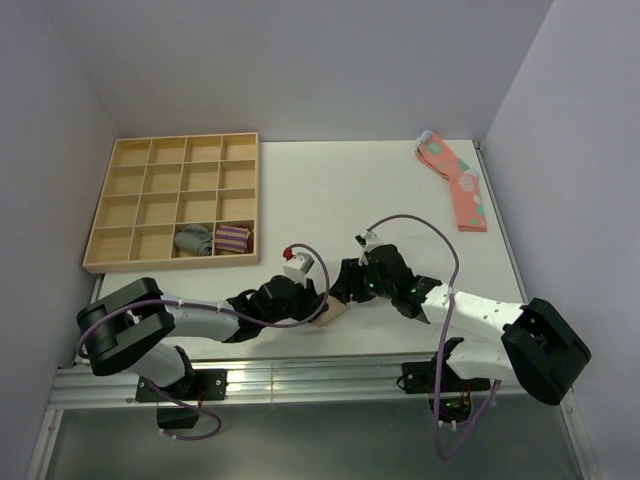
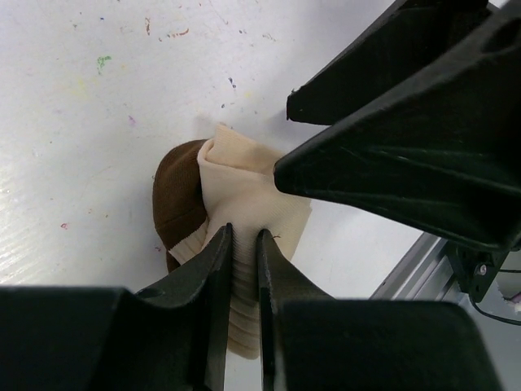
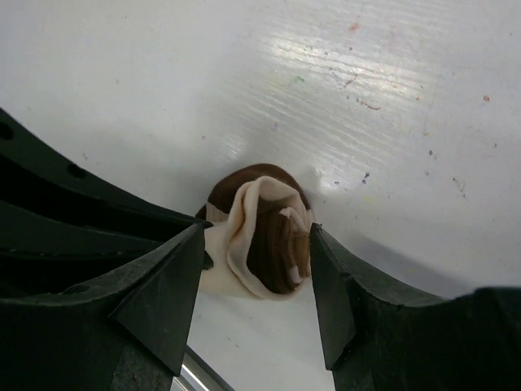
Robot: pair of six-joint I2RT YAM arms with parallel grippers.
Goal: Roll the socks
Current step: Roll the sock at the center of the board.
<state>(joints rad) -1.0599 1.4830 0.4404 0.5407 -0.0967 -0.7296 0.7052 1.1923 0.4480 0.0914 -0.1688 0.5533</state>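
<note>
One roll of beige socks (image 2: 252, 191), left claw (image 2: 242, 236) tight on it, right claw (image 3: 256, 232) wide apart around it.

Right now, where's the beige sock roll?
The socks sit top-view centre, near edge of the table, pinched by the left gripper, the right gripper open either side.

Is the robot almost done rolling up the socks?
Nearly. The beige socks already sit on the table as a rolled bundle. The left gripper pinches one end, while the right gripper stands open around it. What's left: probably letting go without it unrolling.
</note>
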